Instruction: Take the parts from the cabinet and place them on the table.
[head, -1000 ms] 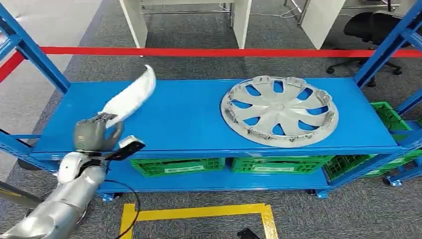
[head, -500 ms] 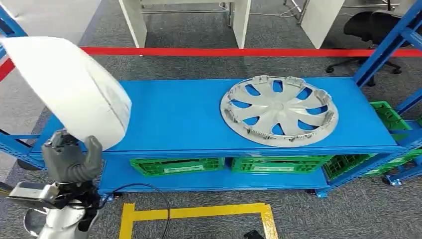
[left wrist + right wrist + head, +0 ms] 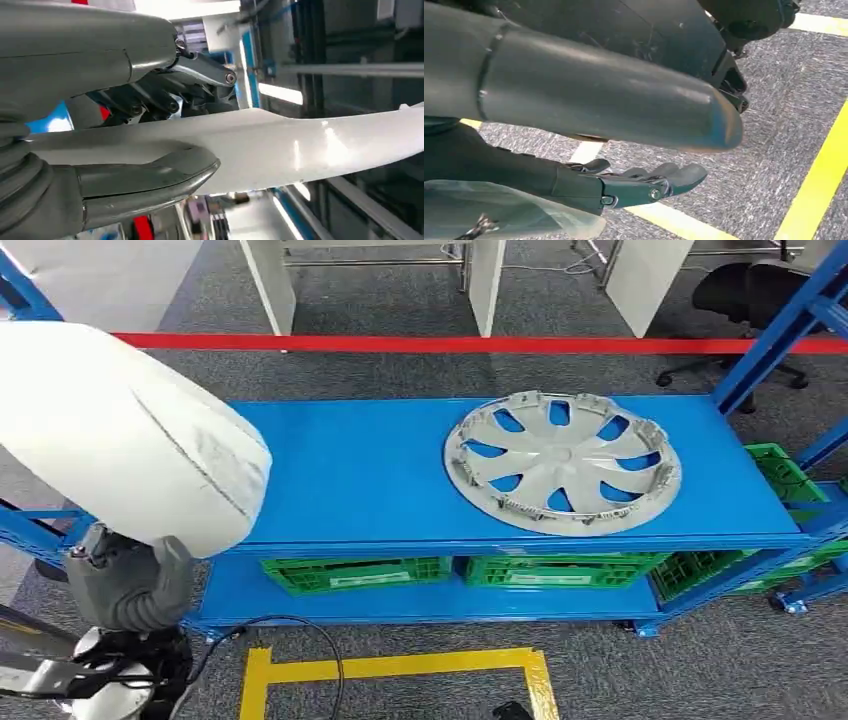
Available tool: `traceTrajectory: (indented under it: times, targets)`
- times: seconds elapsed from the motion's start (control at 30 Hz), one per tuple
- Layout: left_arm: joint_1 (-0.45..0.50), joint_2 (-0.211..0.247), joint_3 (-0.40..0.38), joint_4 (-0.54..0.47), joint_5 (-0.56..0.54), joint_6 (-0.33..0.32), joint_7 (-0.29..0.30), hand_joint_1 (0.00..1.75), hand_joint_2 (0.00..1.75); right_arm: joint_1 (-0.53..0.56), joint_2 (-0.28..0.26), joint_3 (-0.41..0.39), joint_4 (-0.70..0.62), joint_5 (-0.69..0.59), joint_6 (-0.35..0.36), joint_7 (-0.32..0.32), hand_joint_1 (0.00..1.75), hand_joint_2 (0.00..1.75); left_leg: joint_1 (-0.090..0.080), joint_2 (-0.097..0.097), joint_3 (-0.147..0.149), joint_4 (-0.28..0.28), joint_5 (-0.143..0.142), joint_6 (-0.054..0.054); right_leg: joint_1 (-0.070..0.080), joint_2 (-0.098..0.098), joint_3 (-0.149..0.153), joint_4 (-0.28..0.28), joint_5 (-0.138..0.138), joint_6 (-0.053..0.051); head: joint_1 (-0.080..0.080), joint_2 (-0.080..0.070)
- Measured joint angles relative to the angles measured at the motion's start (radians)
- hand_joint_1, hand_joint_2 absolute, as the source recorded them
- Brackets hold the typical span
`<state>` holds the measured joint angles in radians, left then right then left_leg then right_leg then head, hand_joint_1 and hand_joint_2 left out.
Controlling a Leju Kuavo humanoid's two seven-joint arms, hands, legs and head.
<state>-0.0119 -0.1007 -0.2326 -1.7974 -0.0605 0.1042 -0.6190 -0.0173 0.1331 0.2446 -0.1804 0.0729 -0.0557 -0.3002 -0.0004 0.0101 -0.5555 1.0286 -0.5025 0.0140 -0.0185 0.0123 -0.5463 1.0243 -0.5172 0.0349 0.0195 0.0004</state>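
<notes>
The left hand (image 3: 128, 580) grips a big white curved panel (image 3: 120, 430) by its lower edge, thumb (image 3: 150, 182) one side and fingers (image 3: 165, 95) the other, holding it up in front of the blue shelf (image 3: 360, 480). With so much panel above that edge grip, I reckon it could tip or slide out. The right hand (image 3: 644, 182) hangs empty, fingers loosely apart, and the silver hubcap (image 3: 562, 462) waits on the shelf.

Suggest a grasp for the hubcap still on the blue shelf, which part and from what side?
Take the silver hubcap by its near rim, coming from the shelf's front edge. It lies flat, inner side up, with clip tabs ringing the edge; the spoke openings probably let the fingers hook under. The left hand holds the white panel, so the hanging right hand seems the likely choice.
</notes>
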Motion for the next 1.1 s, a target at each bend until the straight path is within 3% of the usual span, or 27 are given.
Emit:
traceTrajectory:
  times: [0.17, 0.2, 0.3, 0.37, 0.4, 0.47, 0.5, 0.53, 0.57, 0.63, 0.67, 0.7, 0.73, 0.77, 0.87, 0.9, 0.97, 1.0, 1.03, 1.07, 1.1]
  targets:
    - [0.043, 0.008, -0.015, -0.036, 0.043, -0.1, -0.013, 1.75, 1.75, 0.0, 0.0, -0.012, 0.002, -0.011, 0.013, 0.006, 0.0, 0.0, 0.0, 0.0, 0.0, 0.0, 0.0, 0.0, 0.0, 0.0, 0.0, 0.0, 0.0, 0.0, 0.0, 0.0]
    - [0.05, 0.01, -0.018, -0.038, 0.057, -0.123, -0.012, 1.75, 1.75, 0.001, 0.0, -0.015, 0.002, -0.011, 0.015, 0.006, 0.0, 0.0, -0.003, -0.001, -0.002, 0.009, -0.004, 0.008, -0.005, -0.001, 0.001, -0.005, 0.003, 0.005, 0.0, 0.0]
    - [0.078, 0.013, -0.018, -0.046, 0.078, -0.153, -0.013, 1.75, 1.75, 0.001, 0.0, -0.017, 0.002, -0.011, 0.011, -0.005, 0.0, 0.0, -0.006, -0.001, -0.001, 0.0, -0.001, 0.016, -0.006, 0.0, 0.003, -0.012, 0.008, 0.012, -0.001, 0.0]
    - [0.098, 0.01, -0.018, -0.052, 0.085, -0.159, -0.019, 1.75, 1.75, 0.001, 0.0, -0.019, 0.002, -0.014, -0.008, -0.015, 0.0, 0.0, 0.006, 0.006, 0.021, -0.041, 0.018, 0.024, -0.003, -0.005, -0.005, -0.003, -0.004, 0.014, 0.002, 0.0]
    - [0.105, 0.009, -0.016, -0.053, 0.088, -0.161, -0.022, 1.75, 1.75, 0.001, 0.0, -0.022, 0.002, -0.014, -0.018, -0.017, 0.0, 0.0, 0.009, 0.006, 0.024, -0.048, 0.022, 0.029, -0.002, -0.005, -0.027, 0.045, -0.036, 0.015, 0.002, 0.0]
    - [0.12, 0.006, -0.013, -0.053, 0.093, -0.163, -0.023, 1.75, 1.75, 0.001, 0.0, -0.024, 0.002, -0.013, -0.027, -0.018, 0.0, 0.0, 0.01, 0.006, 0.023, -0.047, 0.021, 0.03, -0.005, -0.005, -0.107, 0.205, -0.105, 0.023, 0.006, 0.0]
    - [0.126, 0.006, -0.012, -0.053, 0.093, -0.164, -0.023, 1.75, 1.75, 0.003, 0.0, -0.026, 0.002, -0.013, -0.029, -0.018, 0.0, 0.0, 0.01, 0.006, 0.024, -0.047, 0.02, 0.029, -0.007, -0.005, -0.144, 0.269, -0.121, 0.027, 0.003, 0.0]
    - [0.13, 0.006, -0.011, -0.053, 0.093, -0.164, -0.023, 1.75, 1.75, 0.004, -0.001, -0.027, 0.002, -0.013, -0.032, -0.018, 0.0, 0.0, 0.012, 0.006, 0.024, -0.045, 0.018, 0.027, -0.009, -0.006, -0.159, 0.287, -0.111, 0.03, 0.006, 0.0]
    - [0.134, 0.006, -0.01, -0.053, 0.093, -0.165, -0.023, 1.75, 1.75, 0.004, -0.002, -0.029, 0.002, -0.013, -0.032, -0.018, 0.0, 0.0, 0.015, 0.005, 0.027, -0.044, 0.014, 0.021, -0.011, -0.007, -0.15, 0.26, -0.079, 0.033, 0.004, 0.0]
    - [0.138, 0.006, -0.008, -0.053, 0.093, -0.165, -0.023, 1.75, 1.75, 0.003, -0.002, -0.032, 0.002, -0.013, -0.033, -0.018, 0.0, 0.0, 0.027, 0.004, 0.035, -0.031, 0.0, 0.003, -0.019, -0.013, -0.074, 0.091, 0.027, 0.044, 0.005, 0.0]
    - [0.14, 0.005, -0.007, -0.053, 0.094, -0.165, -0.023, 1.75, 1.75, 0.002, -0.002, -0.032, 0.002, -0.015, -0.033, -0.018, 0.0, 0.0, 0.027, 0.004, 0.036, -0.02, -0.011, -0.008, -0.021, -0.017, -0.042, 0.029, 0.033, 0.056, 0.005, 0.0]
    - [0.144, 0.002, -0.005, -0.055, 0.101, -0.163, -0.023, 1.75, 1.75, 0.002, 0.003, -0.033, 0.003, -0.018, -0.033, -0.018, 0.0, 0.0, 0.019, 0.004, 0.027, -0.005, -0.018, -0.019, -0.015, -0.015, -0.029, 0.017, 0.016, 0.048, 0.017, 0.0]
    - [0.149, -0.002, -0.005, -0.056, 0.107, -0.161, -0.022, 1.75, 1.75, -0.001, 0.002, -0.034, 0.003, -0.021, -0.033, -0.018, 0.0, 0.0, 0.018, 0.003, 0.023, -0.002, -0.018, -0.022, -0.016, -0.012, -0.035, 0.026, 0.013, 0.022, 0.014, 0.0]
    - [0.154, -0.005, -0.003, -0.057, 0.116, -0.159, -0.022, 1.75, 1.75, 0.001, 0.003, -0.036, 0.003, -0.026, -0.033, -0.018, 0.0, 0.0, 0.018, 0.004, 0.024, -0.002, -0.017, -0.022, -0.014, -0.012, -0.038, 0.028, 0.011, 0.016, 0.004, 0.0]
    - [0.174, -0.015, 0.0, -0.058, 0.139, -0.157, -0.023, 1.75, 1.75, 0.012, 0.007, -0.045, 0.003, -0.035, -0.043, -0.018, 0.0, 0.0, 0.025, 0.003, 0.022, 0.012, -0.035, -0.032, -0.013, -0.011, -0.034, 0.027, 0.008, -0.007, 0.002, 0.0]
    - [0.176, -0.018, 0.001, -0.058, 0.146, -0.158, -0.027, 1.75, 1.75, 0.011, 0.01, -0.047, 0.003, -0.036, -0.047, -0.018, 0.0, 0.0, 0.024, 0.002, 0.001, 0.059, -0.065, -0.033, -0.012, -0.011, -0.032, 0.027, 0.007, -0.012, -0.001, 0.0]
    - [0.184, -0.022, 0.002, -0.058, 0.153, -0.166, -0.038, 1.75, 1.75, 0.009, 0.012, -0.05, 0.003, -0.037, -0.047, -0.019, 0.0, 0.0, 0.022, 0.002, -0.077, 0.22, -0.137, -0.033, -0.008, -0.011, -0.03, 0.027, 0.002, -0.018, -0.002, 0.0]
    - [0.19, -0.023, 0.002, -0.058, 0.154, -0.169, -0.045, 1.75, 1.75, 0.009, 0.013, -0.052, 0.003, -0.037, -0.047, -0.019, 0.0, 0.0, 0.021, 0.002, -0.115, 0.292, -0.158, -0.03, -0.003, -0.011, -0.028, 0.027, 0.001, -0.021, -0.002, 0.0]
    - [0.193, -0.024, 0.002, -0.058, 0.154, -0.17, -0.046, 1.75, 1.75, 0.011, 0.013, -0.053, 0.003, -0.036, -0.047, -0.018, 0.0, 0.0, 0.019, 0.002, -0.135, 0.321, -0.154, -0.025, 0.0, -0.01, -0.025, 0.028, -0.001, -0.024, -0.001, 0.0]
    - [0.195, -0.026, 0.002, -0.058, 0.155, -0.17, -0.047, 1.75, 1.75, 0.011, 0.014, -0.057, 0.003, -0.036, -0.047, -0.018, 0.0, 0.0, 0.015, 0.001, -0.131, 0.301, -0.123, -0.017, 0.004, -0.008, -0.02, 0.027, -0.003, -0.027, -0.001, 0.0]
    - [0.196, -0.027, 0.003, -0.058, 0.155, -0.17, -0.047, 1.75, 1.75, 0.011, 0.014, -0.057, 0.003, -0.036, -0.047, -0.018, 0.0, 0.0, 0.01, 0.0, -0.112, 0.246, -0.077, -0.006, 0.008, -0.006, -0.015, 0.027, -0.005, -0.029, -0.002, 0.0]
